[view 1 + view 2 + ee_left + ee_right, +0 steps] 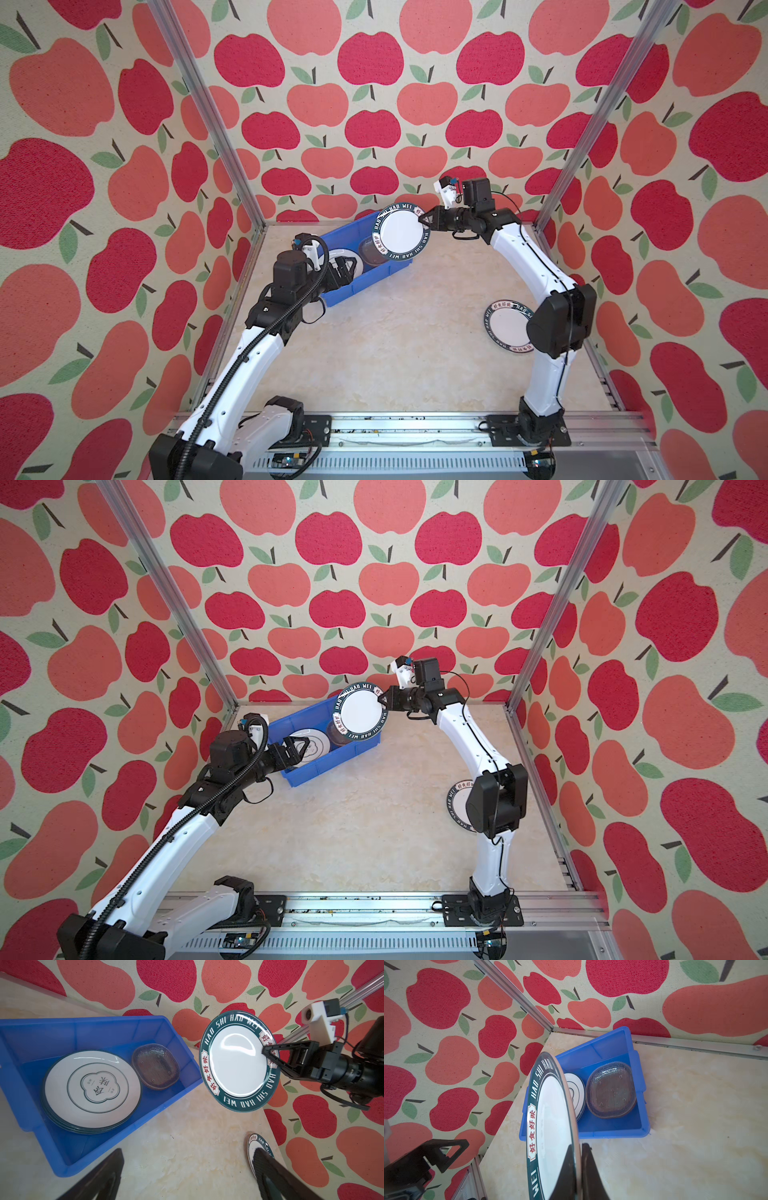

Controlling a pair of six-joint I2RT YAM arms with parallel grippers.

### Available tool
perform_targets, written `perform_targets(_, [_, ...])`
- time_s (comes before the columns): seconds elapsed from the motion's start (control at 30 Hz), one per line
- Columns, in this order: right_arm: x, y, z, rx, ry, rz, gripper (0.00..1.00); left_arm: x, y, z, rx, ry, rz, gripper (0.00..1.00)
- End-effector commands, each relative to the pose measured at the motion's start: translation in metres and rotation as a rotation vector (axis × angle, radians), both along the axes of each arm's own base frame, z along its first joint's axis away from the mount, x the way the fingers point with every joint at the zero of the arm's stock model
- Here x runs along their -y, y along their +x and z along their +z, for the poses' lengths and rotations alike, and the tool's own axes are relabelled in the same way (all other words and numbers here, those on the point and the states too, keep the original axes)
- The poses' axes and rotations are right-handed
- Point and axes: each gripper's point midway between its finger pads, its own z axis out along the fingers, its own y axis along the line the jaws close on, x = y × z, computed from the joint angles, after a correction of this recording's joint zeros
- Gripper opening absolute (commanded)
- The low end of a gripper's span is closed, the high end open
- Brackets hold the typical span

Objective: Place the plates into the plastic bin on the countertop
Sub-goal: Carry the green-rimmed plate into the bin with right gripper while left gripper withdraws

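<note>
Plate with lettered rim is hanging tilted over the far end of the blue bin, right gripper clamping its rim. Bin is sitting toward the countertop back-left corner, holding an emblem plate and glass plates. Left gripper is hovering spread wide over its near end. Middle ground is lying open. Loose plate near the right edge is half hidden by the right arm.

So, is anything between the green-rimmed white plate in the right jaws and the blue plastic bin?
Nothing visible does. The round white plate with the dark green lettered rim hangs tilted at the blue plastic bin's right end. The open left jaws hover at its left end, by the white emblem plate.
</note>
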Motion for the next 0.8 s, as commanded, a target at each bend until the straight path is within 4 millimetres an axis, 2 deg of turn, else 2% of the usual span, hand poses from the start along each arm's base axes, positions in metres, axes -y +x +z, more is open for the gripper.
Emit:
perform_targets(0.0, [-0.041,0.008,-0.018,-0.052,0.035,0.057,0.0,0.007,-0.005,0.005,0.009,-0.056,-0.047,0.99])
perform_targets(0.2, [-0.093,0.029,-0.046,-0.091,0.113,0.098,0.0,0.007,0.002,-0.007,0.007,-0.102,-0.039,0.99])
perform_targets(0.37, [-0.121,0.038,-0.071,-0.137,0.178,0.116,0.0,0.012,0.008,-0.022,-0.023,-0.116,-0.05,0.99])
perform_targets(0.6, [-0.152,0.034,-0.103,-0.172,0.21,0.15,0.0,0.014,0.012,-0.033,-0.051,-0.107,-0.062,0.99])
perform_targets(0.63, [-0.156,0.032,-0.107,-0.167,0.2,0.155,0.0,0.014,0.016,-0.042,-0.078,-0.102,-0.06,0.99])
perform_targets(0.77, [-0.172,0.026,-0.12,-0.151,0.185,0.163,0.0,0.012,0.019,-0.044,-0.078,-0.098,-0.056,0.99])
